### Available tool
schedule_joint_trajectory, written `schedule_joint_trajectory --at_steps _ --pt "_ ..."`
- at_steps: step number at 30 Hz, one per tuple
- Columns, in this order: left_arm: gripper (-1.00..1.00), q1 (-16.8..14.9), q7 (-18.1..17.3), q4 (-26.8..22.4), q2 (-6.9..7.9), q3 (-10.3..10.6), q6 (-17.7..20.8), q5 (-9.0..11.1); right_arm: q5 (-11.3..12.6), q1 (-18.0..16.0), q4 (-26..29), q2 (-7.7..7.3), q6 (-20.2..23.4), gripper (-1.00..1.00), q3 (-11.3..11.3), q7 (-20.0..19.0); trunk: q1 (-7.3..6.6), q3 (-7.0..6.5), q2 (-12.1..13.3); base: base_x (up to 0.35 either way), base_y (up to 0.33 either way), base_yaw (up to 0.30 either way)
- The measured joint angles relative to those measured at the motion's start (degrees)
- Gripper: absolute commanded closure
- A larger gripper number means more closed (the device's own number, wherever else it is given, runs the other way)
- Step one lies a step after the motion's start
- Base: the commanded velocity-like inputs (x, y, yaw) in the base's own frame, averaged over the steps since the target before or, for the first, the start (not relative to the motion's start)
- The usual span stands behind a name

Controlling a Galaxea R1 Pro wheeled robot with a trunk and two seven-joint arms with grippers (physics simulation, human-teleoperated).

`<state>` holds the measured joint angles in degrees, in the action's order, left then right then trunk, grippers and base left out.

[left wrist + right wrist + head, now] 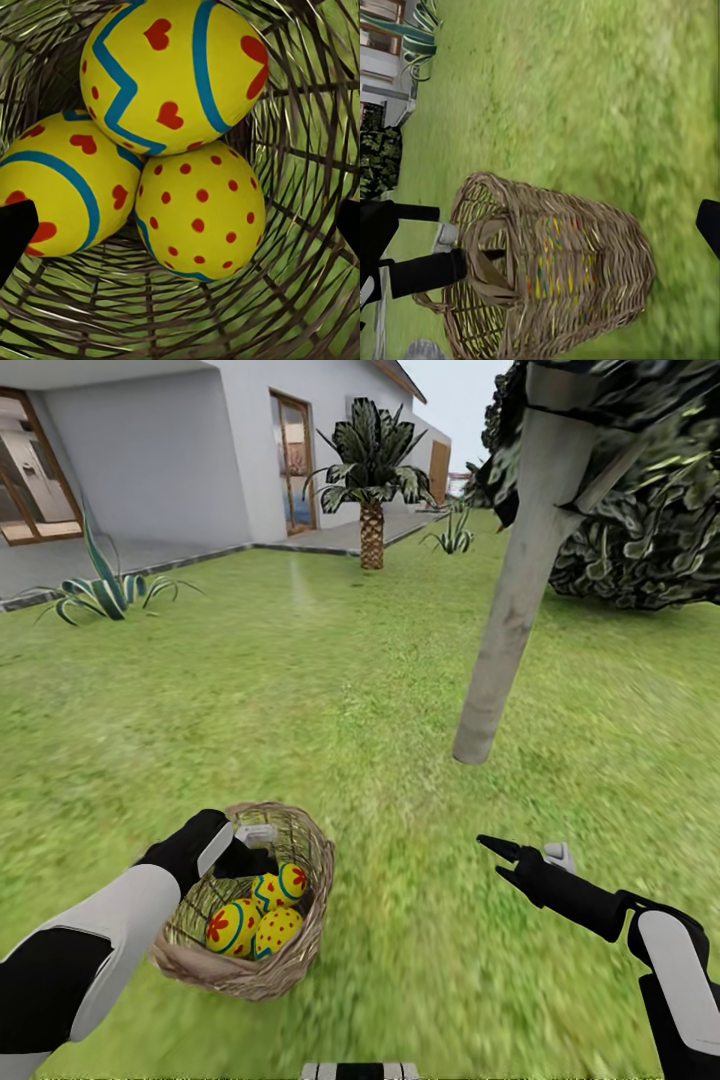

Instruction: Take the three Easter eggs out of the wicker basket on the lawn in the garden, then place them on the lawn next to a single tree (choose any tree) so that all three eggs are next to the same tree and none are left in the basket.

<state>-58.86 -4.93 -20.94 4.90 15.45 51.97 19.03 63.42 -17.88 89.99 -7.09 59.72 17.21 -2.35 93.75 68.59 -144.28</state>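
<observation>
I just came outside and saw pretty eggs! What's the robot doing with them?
It's reaching its left gripper into the basket on the lawn. All three eggs are in there; none is grabbed yet. The right gripper waits open over the grass, near a tree.

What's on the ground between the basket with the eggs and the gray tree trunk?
Just grass. In the head view, the lawn runs bare from the basket up to the foot of the tree trunk, with nothing lying on it.
</observation>
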Motion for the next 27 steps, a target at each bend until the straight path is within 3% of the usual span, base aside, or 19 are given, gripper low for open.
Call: schedule_joint_trajectory --at_steps 10,22,27 --pt "-1.00 0.0 -0.1 0.0 -0.01 0.0 -0.1 0.0 0.1 -0.1 0.0 0.05 0.0 -1.00 0.0 -0.2 0.26 2.22 -0.1 0.000 0.000 0.000" --pt "-1.00 0.0 0.0 -0.1 -0.15 0.0 -0.4 0.0 0.1 -0.1 0.0 0.05 0.0 -1.00 0.0 -0.2 0.25 2.22 -0.1 0.000 0.000 0.000" --pt "-1.00 0.0 0.0 -0.1 -0.20 0.1 -0.5 0.0 0.1 -0.1 0.0 0.05 0.0 -1.00 0.0 -0.2 0.39 3.33 -0.2 0.000 0.000 0.000"
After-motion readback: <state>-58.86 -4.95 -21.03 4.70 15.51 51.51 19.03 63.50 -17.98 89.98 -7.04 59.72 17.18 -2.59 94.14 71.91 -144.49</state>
